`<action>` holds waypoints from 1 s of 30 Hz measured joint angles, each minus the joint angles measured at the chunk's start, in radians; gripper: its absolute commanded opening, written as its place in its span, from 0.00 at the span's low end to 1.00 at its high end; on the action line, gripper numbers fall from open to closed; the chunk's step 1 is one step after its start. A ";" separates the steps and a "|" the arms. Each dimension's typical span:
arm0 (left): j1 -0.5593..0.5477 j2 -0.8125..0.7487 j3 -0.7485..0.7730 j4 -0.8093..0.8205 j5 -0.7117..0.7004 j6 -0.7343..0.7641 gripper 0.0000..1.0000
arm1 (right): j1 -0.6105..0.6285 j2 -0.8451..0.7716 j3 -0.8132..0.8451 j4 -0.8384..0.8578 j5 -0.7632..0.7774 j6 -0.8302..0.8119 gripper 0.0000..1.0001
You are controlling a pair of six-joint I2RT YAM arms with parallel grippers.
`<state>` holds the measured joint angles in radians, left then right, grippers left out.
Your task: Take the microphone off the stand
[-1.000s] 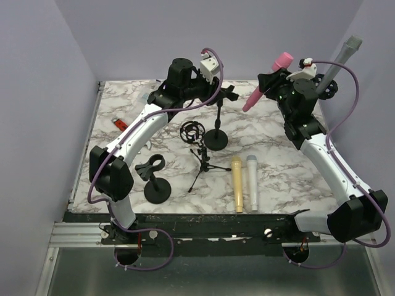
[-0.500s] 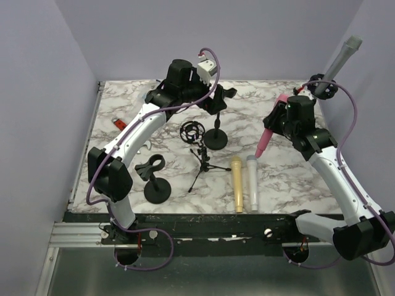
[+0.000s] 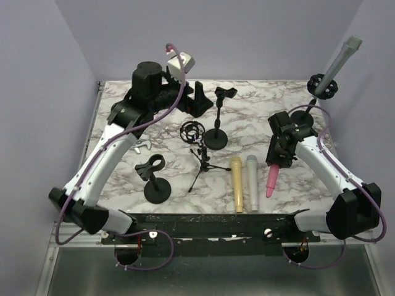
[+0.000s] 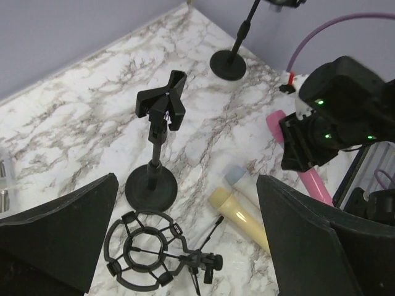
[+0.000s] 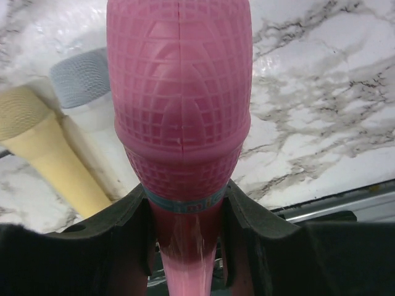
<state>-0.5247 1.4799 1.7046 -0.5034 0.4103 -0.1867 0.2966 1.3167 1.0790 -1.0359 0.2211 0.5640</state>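
Pink microphone (image 3: 271, 180) low beside white microphone (image 3: 252, 182), likely for lay-down | right end effector (image 5: 188, 234) clamps it | left end effector (image 4: 186, 185) gapes empty

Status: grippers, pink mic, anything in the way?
Left gripper open, empty, near the clip stand. Right gripper shut on pink microphone, off the stand, low by the table. White microphone lies close beside it.

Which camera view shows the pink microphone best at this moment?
The right wrist view: the pink microphone fills it, mesh head sharp, handle clamped in the right tool. The top external view shows only its handle sticking out below that tool, near the white microphone. The left wrist view shows pink pieces behind the tool.
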 measured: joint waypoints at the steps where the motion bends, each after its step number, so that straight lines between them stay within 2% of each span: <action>1: 0.000 -0.037 -0.022 0.003 -0.004 -0.001 0.99 | 0.005 0.007 -0.004 -0.012 0.006 0.001 0.03; 7: 0.000 -0.323 -0.240 0.106 -0.037 0.003 0.99 | 0.049 0.082 -0.034 -0.042 0.044 0.015 0.03; 10: 0.000 -0.389 -0.321 0.146 -0.062 0.008 0.99 | 0.077 0.137 -0.035 -0.049 0.062 0.019 0.03; 17: 0.000 -0.405 -0.407 0.184 -0.109 0.014 0.98 | 0.144 0.316 -0.035 -0.055 0.108 0.033 0.08; 23: -0.001 -0.406 -0.420 0.201 -0.124 0.018 0.99 | 0.145 0.342 -0.082 -0.014 0.107 0.039 0.12; 30: -0.001 -0.406 -0.420 0.211 -0.130 0.022 0.99 | 0.145 0.378 -0.106 0.014 0.109 0.037 0.31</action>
<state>-0.5259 1.0740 1.2842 -0.2920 0.2802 -0.1650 0.4412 1.6947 0.9726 -1.0214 0.3305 0.6006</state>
